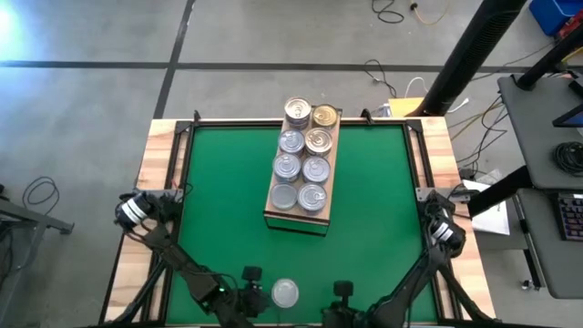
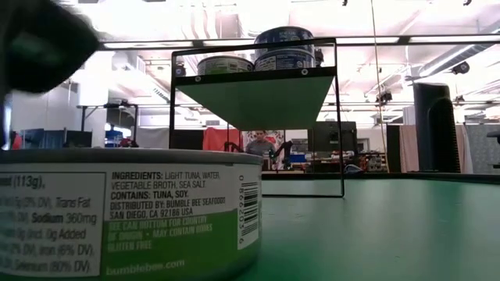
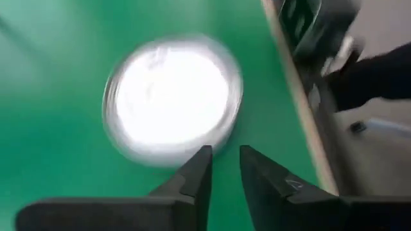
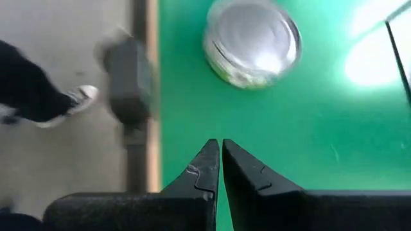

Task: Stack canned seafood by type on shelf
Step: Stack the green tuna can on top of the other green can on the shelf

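Judging from how things lie, the stacking is nearly complete. Most of the tins (image 1: 303,155) already sit in two rows on the shelf (image 1: 271,212), which stands toward the far middle of the green table (image 1: 373,210); silver tops fill most places and the gold-topped ones sit in the right row toward the far end, with at least one tin stacked on another there, as the low view suggests. One loose tin (image 1: 285,292) is left on the green surface at the near edge, well apart from the shelf and between the two grippers. The left gripper (image 1: 252,277) hangs just beside it on its left, its fingers (image 3: 196,179) a narrow gap apart and beside the tin's rim rather than around it, so nothing is held. The right gripper (image 1: 341,292) moves near the tin's right side with its fingers (image 4: 207,168) pressed together and empty. What appears to remain is picking up this last tin and setting it with its kind on the shelf. A person's shoe and dark trouser leg (image 4: 38,96) show beyond the table edge in the right wrist view.
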`<state>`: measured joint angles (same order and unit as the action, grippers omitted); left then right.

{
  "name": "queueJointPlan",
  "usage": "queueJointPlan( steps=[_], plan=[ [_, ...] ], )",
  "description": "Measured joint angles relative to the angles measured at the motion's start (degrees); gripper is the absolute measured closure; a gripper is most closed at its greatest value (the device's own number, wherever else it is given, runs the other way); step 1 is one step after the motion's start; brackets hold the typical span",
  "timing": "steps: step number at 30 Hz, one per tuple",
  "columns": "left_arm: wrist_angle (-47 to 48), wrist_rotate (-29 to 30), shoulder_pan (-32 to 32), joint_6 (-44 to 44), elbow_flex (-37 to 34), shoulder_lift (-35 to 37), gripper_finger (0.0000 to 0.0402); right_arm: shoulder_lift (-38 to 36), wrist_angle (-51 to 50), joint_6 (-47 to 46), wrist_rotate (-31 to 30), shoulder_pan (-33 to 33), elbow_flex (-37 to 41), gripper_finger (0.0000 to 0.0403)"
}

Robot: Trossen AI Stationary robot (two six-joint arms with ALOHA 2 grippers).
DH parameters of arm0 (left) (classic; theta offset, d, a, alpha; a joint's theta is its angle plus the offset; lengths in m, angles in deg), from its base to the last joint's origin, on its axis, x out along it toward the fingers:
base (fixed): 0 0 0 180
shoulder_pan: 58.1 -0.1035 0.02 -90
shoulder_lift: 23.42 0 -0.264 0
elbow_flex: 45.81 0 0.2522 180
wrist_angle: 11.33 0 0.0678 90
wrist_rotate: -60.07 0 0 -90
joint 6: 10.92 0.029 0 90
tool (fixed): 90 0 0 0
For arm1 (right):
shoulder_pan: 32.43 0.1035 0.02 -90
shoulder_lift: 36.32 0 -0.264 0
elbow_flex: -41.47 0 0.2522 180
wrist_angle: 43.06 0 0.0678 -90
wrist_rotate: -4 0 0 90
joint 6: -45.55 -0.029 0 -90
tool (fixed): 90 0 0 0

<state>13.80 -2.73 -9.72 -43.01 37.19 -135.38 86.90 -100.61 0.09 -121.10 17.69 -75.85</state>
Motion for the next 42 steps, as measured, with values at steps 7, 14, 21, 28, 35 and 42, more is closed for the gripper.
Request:
queueJointPlan(
  steps=[7, 14, 21, 28, 35, 42],
  plan=[
    [-15.1, 15.0, 5.3, -8.3, -12.1, 4.5, 0.0246, 0.0, 8.6, -9.9, 0.0, -3.1, 6.0, 0.039],
    [-41.6, 10.2, 5.4, -9.0, -20.5, -1.5, 0.013, 0.0, 10.9, -6.0, 2.3, -4.7, 7.3, 0.039],
    [-45.8, 13.2, 4.5, -6.8, -19.4, -7.1, 0.0058, 0.0, 11.6, -3.8, 5.1, -6.4, 8.1, 0.039],
    [-49.9, 14.0, 1.7, -2.2, -19.2, -9.8, 0.0035, 1.5, 11.4, -7.4, 5.1, -9.5, 9.3, 0.039],
    [-55.8, 14.4, -0.7, 1.9, -19.3, -13.7, 0.0027, 3.4, 15.7, -7.4, 4.6, -11.6, 10.8, 0.039],
    [-62.0, 22.8, -1.7, 10.1, -15.5, -18.4, 0.0025, 4.1, 18.7, -5.9, 5.6, -12.7, 10.9, 0.039]
  ],
)
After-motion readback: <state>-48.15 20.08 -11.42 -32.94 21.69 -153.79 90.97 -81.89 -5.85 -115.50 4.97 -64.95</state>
